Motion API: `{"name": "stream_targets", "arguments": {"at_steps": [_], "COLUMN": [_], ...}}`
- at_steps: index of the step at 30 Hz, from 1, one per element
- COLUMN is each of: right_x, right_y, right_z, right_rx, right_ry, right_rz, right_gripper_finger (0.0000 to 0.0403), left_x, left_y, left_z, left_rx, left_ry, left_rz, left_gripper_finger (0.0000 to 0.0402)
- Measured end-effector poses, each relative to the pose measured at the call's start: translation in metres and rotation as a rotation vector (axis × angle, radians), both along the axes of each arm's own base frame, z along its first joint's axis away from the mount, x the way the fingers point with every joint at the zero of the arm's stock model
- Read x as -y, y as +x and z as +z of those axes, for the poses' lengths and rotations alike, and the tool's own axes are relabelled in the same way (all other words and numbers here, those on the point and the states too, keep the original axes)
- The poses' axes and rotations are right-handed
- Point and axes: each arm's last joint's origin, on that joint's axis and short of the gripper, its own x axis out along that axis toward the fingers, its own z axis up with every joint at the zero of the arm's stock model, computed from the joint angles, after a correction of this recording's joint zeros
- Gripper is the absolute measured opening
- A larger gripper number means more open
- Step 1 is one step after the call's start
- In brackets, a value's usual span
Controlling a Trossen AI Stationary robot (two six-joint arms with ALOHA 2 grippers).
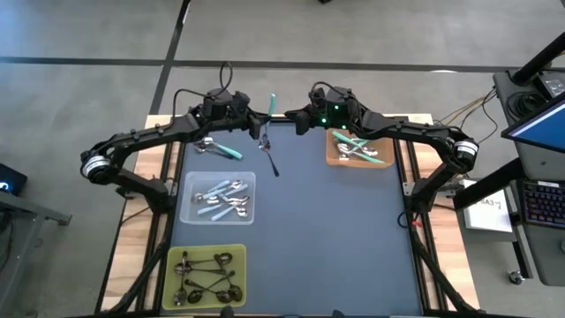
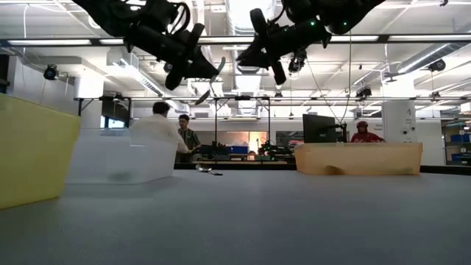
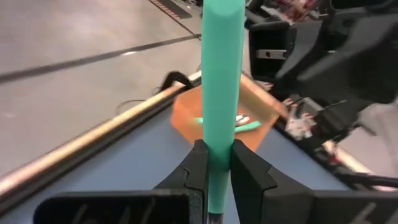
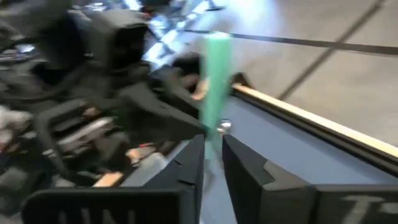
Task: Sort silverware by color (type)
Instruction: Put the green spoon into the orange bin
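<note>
My left gripper [image 1: 250, 112] hangs high over the table's far middle, shut on a teal-handled spoon [image 1: 272, 103]. That spoon's handle [image 3: 221, 68] sticks out past the fingers. My right gripper [image 1: 300, 119] is barely open and faces it from the right; in the right wrist view the teal handle [image 4: 217, 74] stands just beyond its fingertips, apart from them. A couple of spoons, one of them teal [image 1: 222, 149], lie flat on the mat. Teal spoons fill the brown tray [image 1: 385, 162], pale blue ones the clear tray [image 1: 189, 212], dark ones the yellow tray [image 1: 237, 254]. My left gripper pinches the teal spoon's plastic handle [image 3: 217, 163] between its two fingers [image 3: 198, 165]. The handle runs across the fingers, its free end [image 3: 222, 9] pointing to the table's far side. The spoon is lifted clear of the table [image 2: 215, 71].
The three trays stand at the mat's left side and far right corner. The mat's middle and near right part [image 1: 335, 247] is bare. People stand in the room [image 2: 158, 125] beyond the far edge. The two grippers are close together in the air.
</note>
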Motion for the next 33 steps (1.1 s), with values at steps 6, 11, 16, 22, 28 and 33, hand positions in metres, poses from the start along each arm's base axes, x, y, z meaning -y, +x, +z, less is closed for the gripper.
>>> {"name": "stream_targets", "arguments": {"at_steps": [6,11,16,22,28,33], "right_x": [0.001,0.002,0.002,0.002,0.002,0.002], "right_y": [0.000,0.000,0.000,0.000,0.000,0.000], "right_z": [0.001,0.001,0.001,0.001,0.003,0.002], "right_rx": [0.017,0.015,0.015,0.014,0.026,0.020], "right_ry": [0.026,0.020,0.019,0.002,-0.007,-0.004], "right_rz": [0.004,-0.040,-0.044,-0.041,-0.042,-0.043], "right_gripper_finger": [0.0107,0.0136,0.0143,0.0134,0.0120,0.0112], "left_x": [0.003,0.009,0.012,0.012,0.010,0.008], "left_y": [0.017,0.024,0.026,0.026,0.037,0.056], "left_z": [-0.005,-0.006,-0.004,-0.003,-0.005,0.000], "left_rx": [0.076,0.099,0.121,0.128,0.147,0.148], "left_ry": [-0.045,-0.052,-0.042,-0.039,-0.055,-0.042], "left_rz": [-0.039,-0.059,-0.071,-0.069,-0.077,-0.109], "left_gripper_finger": [0.0024,0.0024,0.0024,0.0024,0.0024,0.0024]}}
